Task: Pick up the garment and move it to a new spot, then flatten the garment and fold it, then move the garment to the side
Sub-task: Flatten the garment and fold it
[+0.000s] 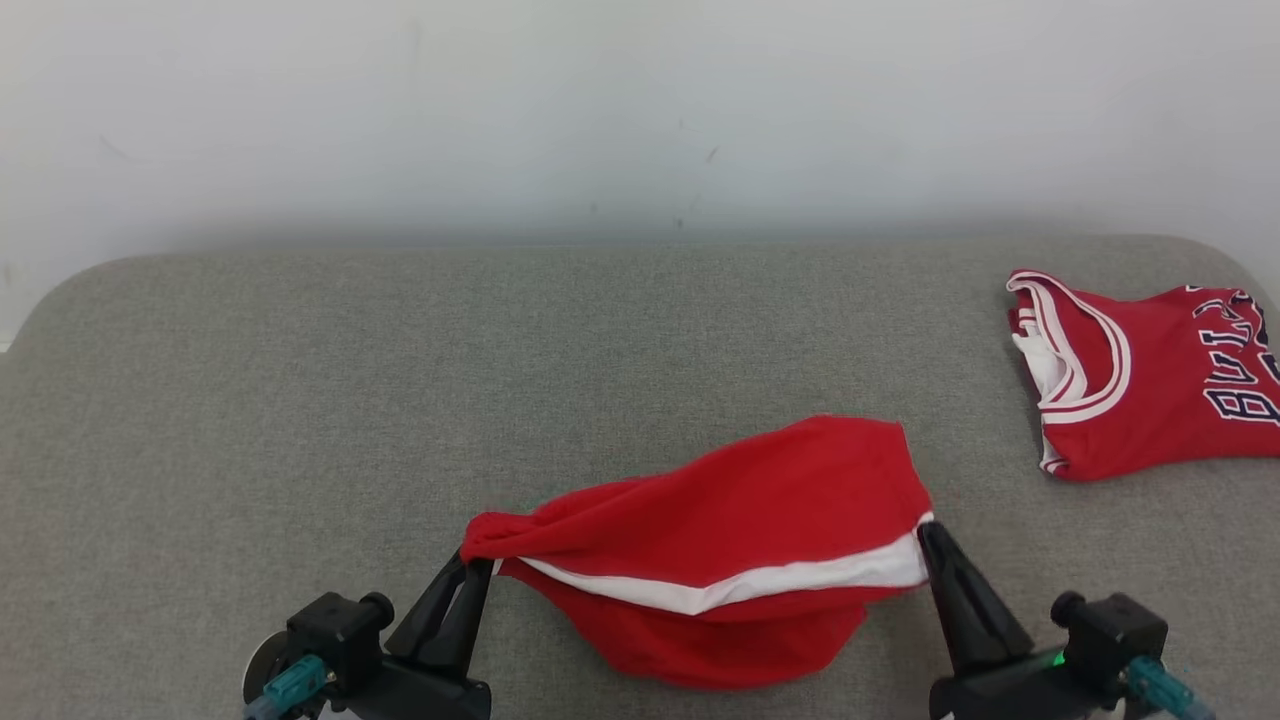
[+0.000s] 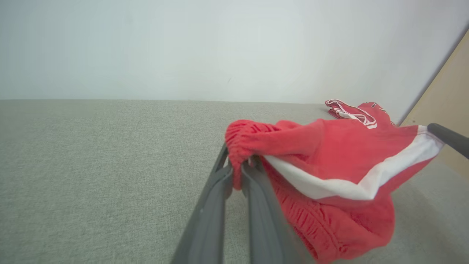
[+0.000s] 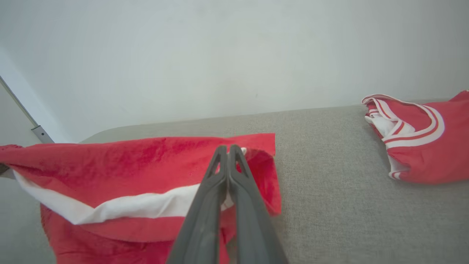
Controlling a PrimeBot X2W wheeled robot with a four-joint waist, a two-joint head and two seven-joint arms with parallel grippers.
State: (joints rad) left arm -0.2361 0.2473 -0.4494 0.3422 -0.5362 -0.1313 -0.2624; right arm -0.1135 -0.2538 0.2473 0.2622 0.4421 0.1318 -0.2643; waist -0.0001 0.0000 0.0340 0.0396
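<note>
Left pincer (image 1: 476,568) is clamped shut on the bunched elastic end of the red shorts (image 1: 740,540). The right pincer (image 1: 930,535) is clamped shut on the other end, right where the white stripe runs out. So from my seat the garment sits at 6 o'clock in the head view, strung between the two arms. Its long axis runs 9 to 3, with the right end a touch further up than the left. The middle sags toward the grey padded surface (image 1: 300,400), and I can't tell if the belly is touching it or just off it. Neither arm is really nearer, since each has its own end: the cloth runs off toward 3 o'clock from the left one and toward 9 from the right one. A folded red jersey (image 1: 1130,390) is parked out at 3 o'clock, well apart. My read is that this is the carry-to-a-new-spot step. Both arms need to travel together, or the span goes slack or yanks out of a grip.
</note>
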